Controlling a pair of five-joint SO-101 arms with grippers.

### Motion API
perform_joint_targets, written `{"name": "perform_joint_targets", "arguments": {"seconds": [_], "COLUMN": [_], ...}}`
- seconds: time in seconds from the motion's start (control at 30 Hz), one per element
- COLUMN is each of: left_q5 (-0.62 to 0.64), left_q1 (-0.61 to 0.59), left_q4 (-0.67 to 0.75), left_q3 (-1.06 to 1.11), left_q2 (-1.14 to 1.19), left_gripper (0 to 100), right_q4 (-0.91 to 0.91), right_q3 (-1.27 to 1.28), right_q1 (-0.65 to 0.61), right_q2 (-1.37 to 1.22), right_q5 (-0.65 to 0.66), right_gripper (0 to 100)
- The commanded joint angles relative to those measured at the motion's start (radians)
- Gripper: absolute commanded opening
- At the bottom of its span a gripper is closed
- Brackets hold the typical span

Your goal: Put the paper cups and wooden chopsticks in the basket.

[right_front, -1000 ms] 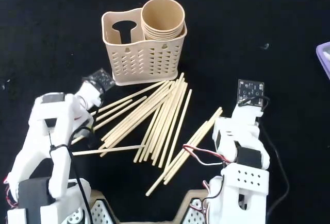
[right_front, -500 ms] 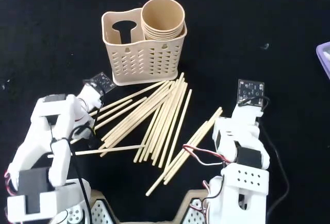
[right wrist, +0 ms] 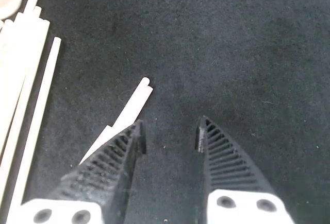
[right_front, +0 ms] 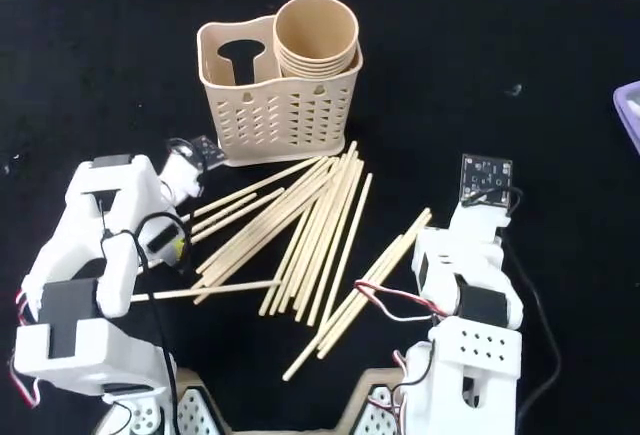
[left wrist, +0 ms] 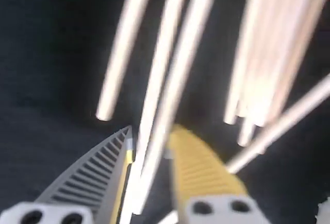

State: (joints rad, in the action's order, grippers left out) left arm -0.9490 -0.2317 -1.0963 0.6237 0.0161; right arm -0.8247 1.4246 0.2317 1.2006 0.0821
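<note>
The left gripper (left wrist: pixel 151 136), in front of the basket (right_front: pixel 270 115) and off to its left, is closing on chopsticks. The right gripper (right wrist: pixel 170 128), front-right of the basket, holds its jaws apart over the black table (right wrist: pixel 232 44). Loose wooden chopsticks (right_front: pixel 305 220) fan out just before the basket. Stacked paper cups (right_front: pixel 315 30) stand in its right compartment.
</note>
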Motion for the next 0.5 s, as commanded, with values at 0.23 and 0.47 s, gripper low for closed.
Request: {"name": "perform_joint_targets", "arguments": {"seconds": [0.23,0.47], "left_q5": [0.015,0.011], "left_q1": [0.013,0.044], "left_q4": [-0.212,-0.351], "left_q3": [-0.025,-0.035], "left_q2": [-0.281,-0.433], "left_gripper": [3,3], "right_q4": [0.025,0.025], "right_q3": [-0.005,-0.005], "right_q1": [0.005,0.005], "right_q2": [0.019,0.019], "right_q5": [-0.006,-0.006], "right_gripper": [17.7,17.7]}}
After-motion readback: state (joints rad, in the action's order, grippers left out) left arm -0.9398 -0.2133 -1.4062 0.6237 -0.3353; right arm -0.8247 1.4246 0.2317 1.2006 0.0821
